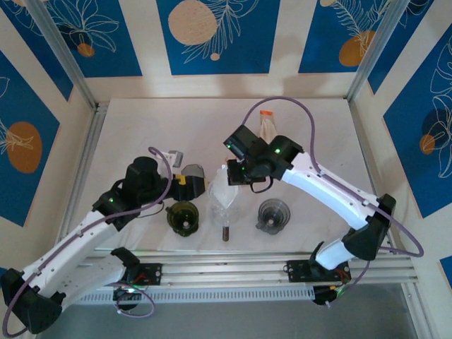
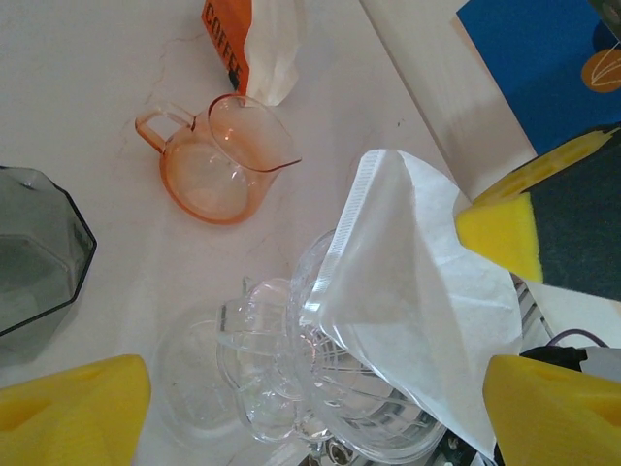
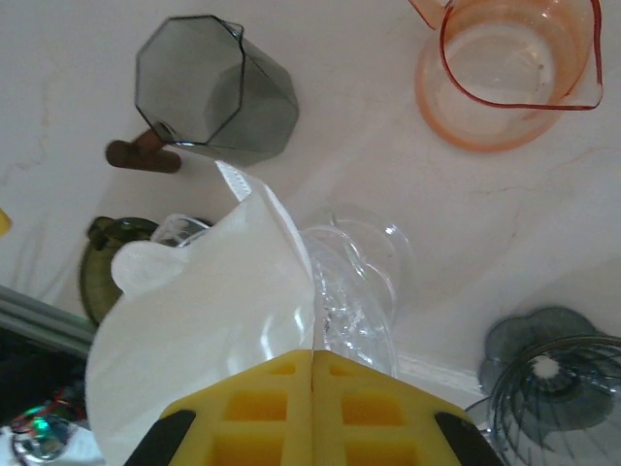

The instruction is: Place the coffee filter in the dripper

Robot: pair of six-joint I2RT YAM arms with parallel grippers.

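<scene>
Paper filter [image 2: 417, 282], white and conical, hangs tilted above the clear glass dripper [image 2: 291, 388] mid-worktop [image 1: 311, 127], toward the front edge. Right gripper [image 3: 312, 388] pinches its rim, fingers pressed together. Left gripper [image 2: 310, 413] hovers alongside, spread wide.

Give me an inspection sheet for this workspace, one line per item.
Surface: white table, faintly veined, no spills seen.
Job's things: filter tilted over the clear dripper, not seated.
Clutter: green dripper, grey dripper, orange jug, grey cup, filter packet.
Grippers: right gripper shut on the filter; left gripper open, raised to the left of the clear dripper.
Cables: purple cable arches above the back of the table.
Surroundings: blue leaf panels, metal frame posts.
</scene>
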